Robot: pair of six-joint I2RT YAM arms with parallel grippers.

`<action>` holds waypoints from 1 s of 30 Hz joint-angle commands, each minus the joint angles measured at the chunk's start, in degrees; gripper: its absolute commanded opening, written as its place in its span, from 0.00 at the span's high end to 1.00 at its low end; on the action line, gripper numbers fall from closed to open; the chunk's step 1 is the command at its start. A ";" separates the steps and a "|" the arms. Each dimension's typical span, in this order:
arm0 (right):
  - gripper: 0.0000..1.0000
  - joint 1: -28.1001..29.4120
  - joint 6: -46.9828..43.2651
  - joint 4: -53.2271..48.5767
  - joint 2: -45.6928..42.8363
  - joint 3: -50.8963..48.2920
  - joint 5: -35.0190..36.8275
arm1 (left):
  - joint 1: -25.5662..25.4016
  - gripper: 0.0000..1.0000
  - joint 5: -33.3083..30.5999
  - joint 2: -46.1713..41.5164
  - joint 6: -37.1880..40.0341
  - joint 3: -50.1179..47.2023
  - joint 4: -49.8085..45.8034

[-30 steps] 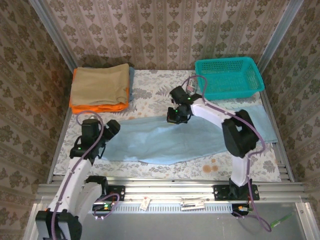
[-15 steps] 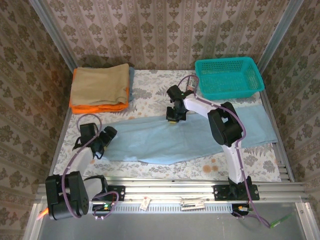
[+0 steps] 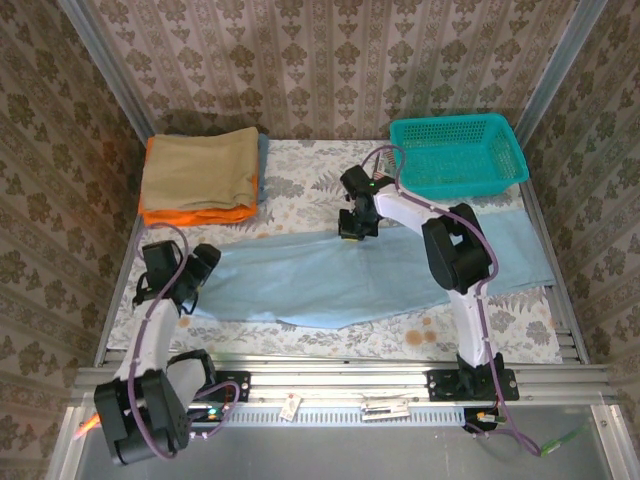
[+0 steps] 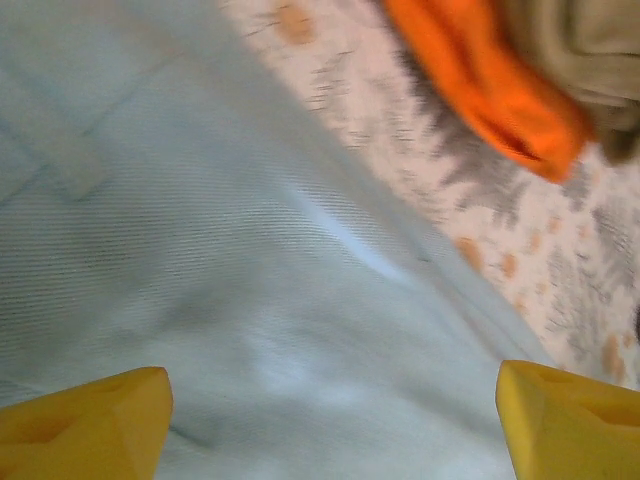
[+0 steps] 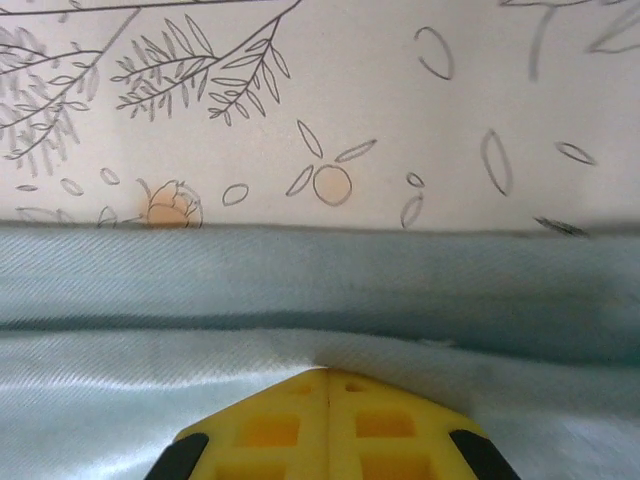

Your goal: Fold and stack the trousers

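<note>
While the right gripper [image 5: 328, 380] pinches the pale-blue soft cloth trousers [image 3: 330, 285], the left gripper [image 4: 330, 425], jaws open, should bite deep.

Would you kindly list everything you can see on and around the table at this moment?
trousers: one pair, pale blue, laid out across the middle of the table
tan garment: one, tan, folded, top of the stack at the far left corner
orange garment: one, orange, folded, under the tan garment
basket: one, teal, far right corner
tablecloth: one, white with a leafy print, covering the table
left pincer: one, yellow tips, open, over the trousers' left end
right pincer: one, yellow tips, shut on the trousers' far edge near the centre
</note>
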 commanded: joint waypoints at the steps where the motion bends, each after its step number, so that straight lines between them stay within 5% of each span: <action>1: 0.94 2.71 -0.85 -1.23 -7.54 -0.85 1.81 | -7.32 0.16 -4.07 -2.38 0.78 4.84 -5.02; 6: 0.94 5.26 1.14 0.33 -9.93 -3.26 0.92 | -20.10 0.16 -5.65 4.98 -2.51 4.50 4.19; 9: 0.95 5.34 1.89 1.55 -9.42 -4.90 0.07 | -23.03 0.16 -5.08 12.67 -3.74 3.71 12.46; 15: 0.98 0.75 0.08 1.60 -5.43 -6.61 4.12 | -19.83 0.17 -3.97 24.87 -3.98 3.48 23.29; 21: 1.00 -8.17 -0.79 0.41 -0.59 -6.49 5.21 | -13.86 0.16 -2.59 28.11 -4.10 0.31 26.17; 30: 1.00 -12.66 0.15 3.32 -5.99 -14.34 3.02 | -5.32 0.17 0.13 32.17 -2.73 0.18 27.54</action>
